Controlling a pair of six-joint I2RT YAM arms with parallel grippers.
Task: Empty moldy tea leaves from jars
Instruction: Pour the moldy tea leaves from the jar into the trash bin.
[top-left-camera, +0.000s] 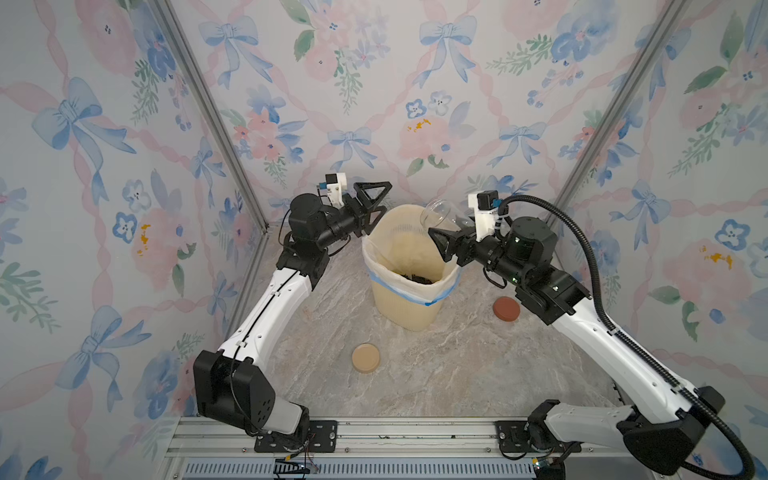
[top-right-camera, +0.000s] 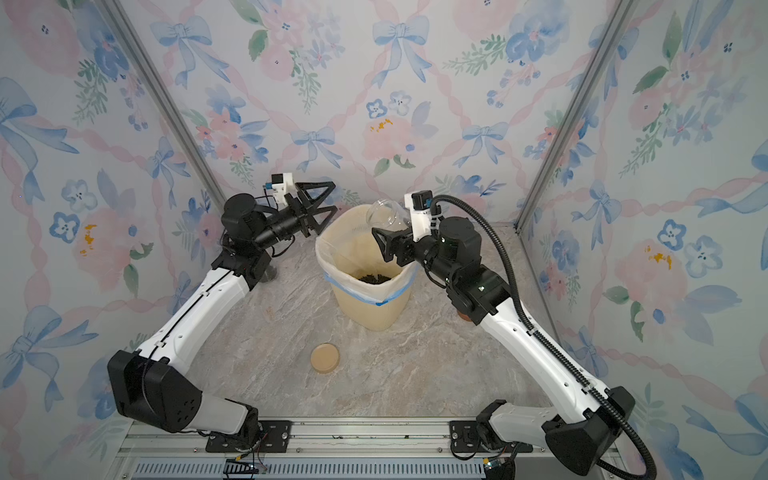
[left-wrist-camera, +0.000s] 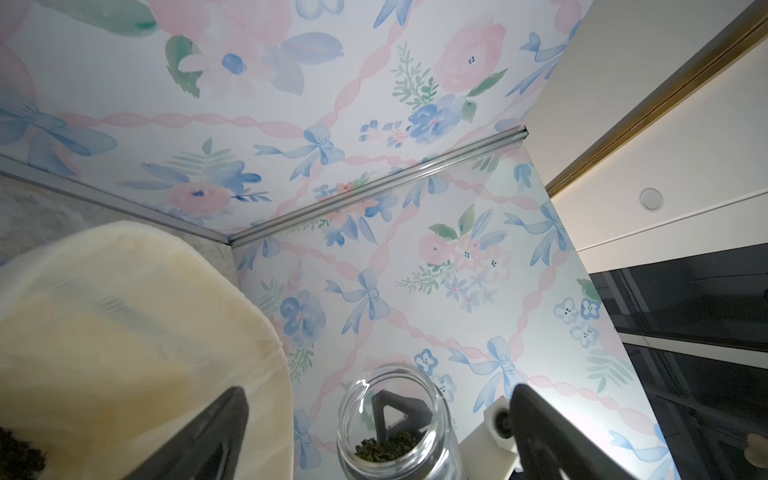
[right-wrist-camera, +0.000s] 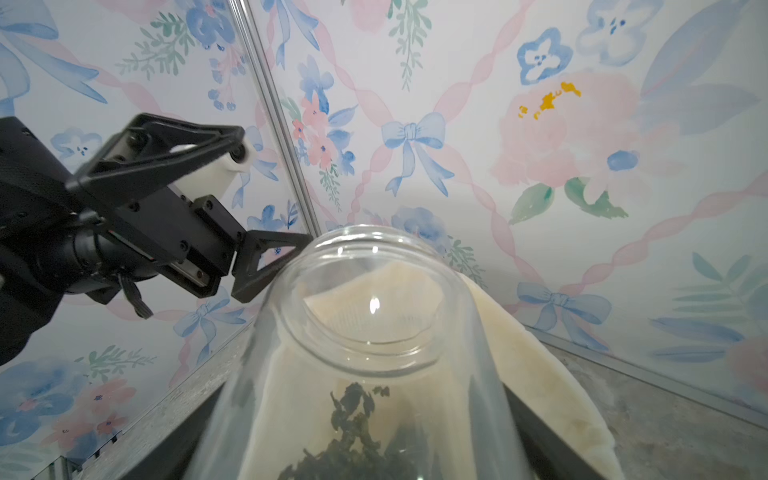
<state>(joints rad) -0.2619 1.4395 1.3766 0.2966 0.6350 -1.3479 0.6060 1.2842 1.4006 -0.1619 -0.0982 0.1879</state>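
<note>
Pinching the lidless glass jar (top-left-camera: 437, 212) of moldy tea leaves (right-wrist-camera: 356, 417) in the right gripper (top-left-camera: 444, 235) above the rim of the lined bin (top-left-camera: 399, 305), with the left gripper (top-left-camera: 380, 205) spread empty, risking scattering leaves outside by tipping off-centre.

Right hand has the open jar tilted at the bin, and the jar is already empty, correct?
Not empty: the right wrist view shows dark tea leaves inside the jar. The right hand does hold it tilted at the bin.

In both top views we look steeply down from above the front rail (top-left-camera: 415, 432) onto the whole counter (top-left-camera: 415, 386). Our wrist cameras sit close, both seeing the bin (left-wrist-camera: 187, 266) and jar (right-wrist-camera: 365, 353).
</note>
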